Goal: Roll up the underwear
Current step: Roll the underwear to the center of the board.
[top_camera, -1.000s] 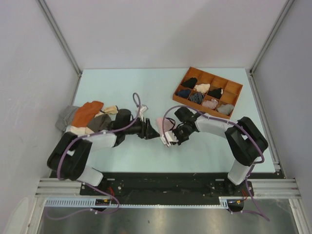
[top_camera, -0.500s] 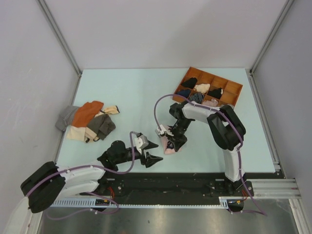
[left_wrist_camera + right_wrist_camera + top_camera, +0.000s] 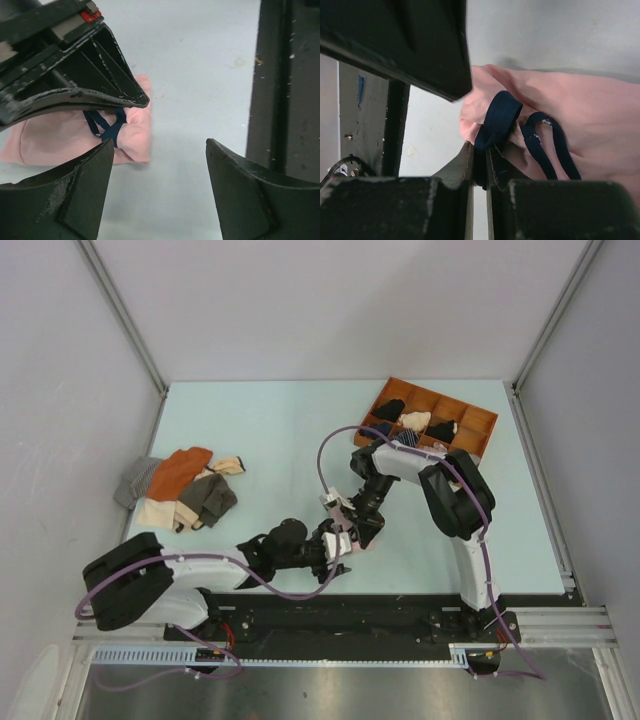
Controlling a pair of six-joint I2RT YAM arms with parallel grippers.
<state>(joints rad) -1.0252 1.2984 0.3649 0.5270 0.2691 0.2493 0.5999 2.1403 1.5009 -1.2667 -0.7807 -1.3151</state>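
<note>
The underwear (image 3: pixel 65 142) is a light pink bundle with dark navy edging (image 3: pixel 107 127), lying on the pale table near its front middle. In the top view it is almost hidden under the two grippers. My right gripper (image 3: pixel 480 157) is shut on a loop of the navy edging (image 3: pixel 495 120) at the bundle's end; the pink cloth (image 3: pixel 585 110) spreads out behind it. In the top view the right gripper (image 3: pixel 352 527) reaches down from the far side. My left gripper (image 3: pixel 160 145) is open and empty, low over bare table just beside the bundle, and shows in the top view (image 3: pixel 335 548) too.
A wooden compartment tray (image 3: pixel 446 397) with rolled garments stands at the back right. A pile of clothes (image 3: pixel 180 488), with an orange cloth (image 3: pixel 178 470) on top, lies at the left. A black rail (image 3: pixel 287 90) runs along the table's near edge.
My left arm swung away from the clothes pile to the front and reached in beside the underwear. My right gripper drew the underwear toward the near edge.
</note>
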